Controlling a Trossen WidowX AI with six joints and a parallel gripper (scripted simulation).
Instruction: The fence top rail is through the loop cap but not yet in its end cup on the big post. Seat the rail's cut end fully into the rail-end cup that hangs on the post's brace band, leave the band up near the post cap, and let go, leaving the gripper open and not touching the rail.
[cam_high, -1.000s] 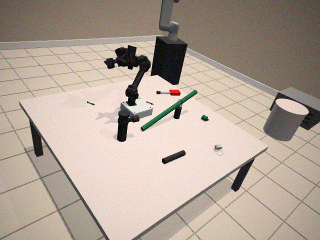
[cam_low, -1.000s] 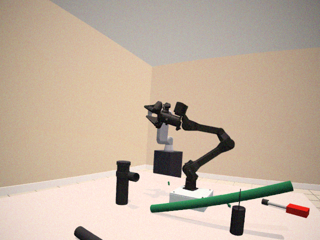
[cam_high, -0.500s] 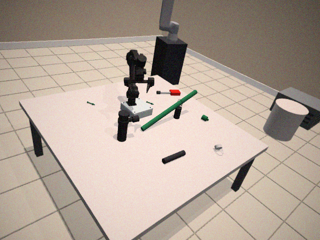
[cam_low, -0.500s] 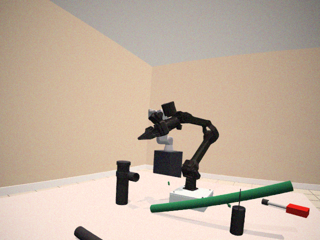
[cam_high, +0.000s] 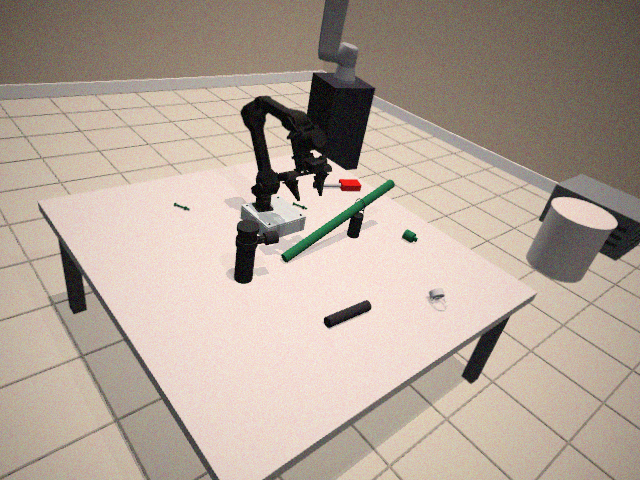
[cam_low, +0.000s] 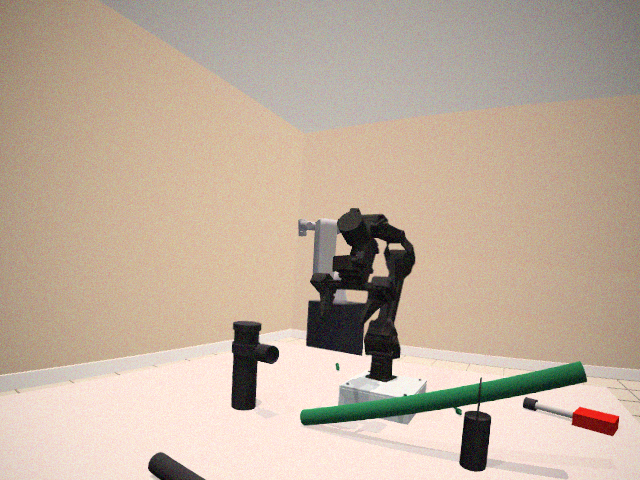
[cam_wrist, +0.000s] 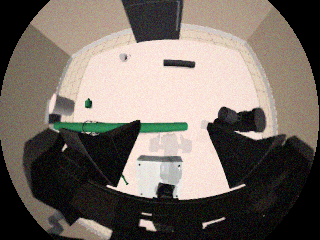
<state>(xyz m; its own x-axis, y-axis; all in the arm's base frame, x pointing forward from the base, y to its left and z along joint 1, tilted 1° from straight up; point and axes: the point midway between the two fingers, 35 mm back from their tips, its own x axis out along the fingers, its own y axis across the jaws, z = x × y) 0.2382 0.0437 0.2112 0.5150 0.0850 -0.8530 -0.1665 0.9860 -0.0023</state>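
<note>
- Near the far edge of the surface (cam_high: 155, 310), above its own white base (cam_high: 273, 217), the gripper (cam_high: 308, 188) hangs folded low with its jaws spread wide and nothing between them; it touches no part of the fence.
- Toward the middle of the surface, the green rail (cam_high: 338, 220) lies on a slant, propped on the short post (cam_high: 354, 225) with the thin loop cap; its cut end dips toward the big post (cam_high: 245, 253) but stops apart from it.
- On that big post, the rail-end cup (cam_high: 270, 237) juts sideways from the band high up under the post cap, mouth facing the rail; it holds nothing yet.
- Judged by its look, the rail is a stiff, smooth, fairly light tube. It should slide lengthwise through the loop without bending, but its round skin may slip or roll in a loose pinch.
- A hold across its width between the loop and the cut end looks best, close enough to steer that end up and into the cup.
- From the exterior view the loop shows only as a thin wire, so how snugly it rings the rail is hard to tell.
- Through the wrist view the finger bodies cover part of the rail, and the cup's depth cannot be read from any view.
</note>
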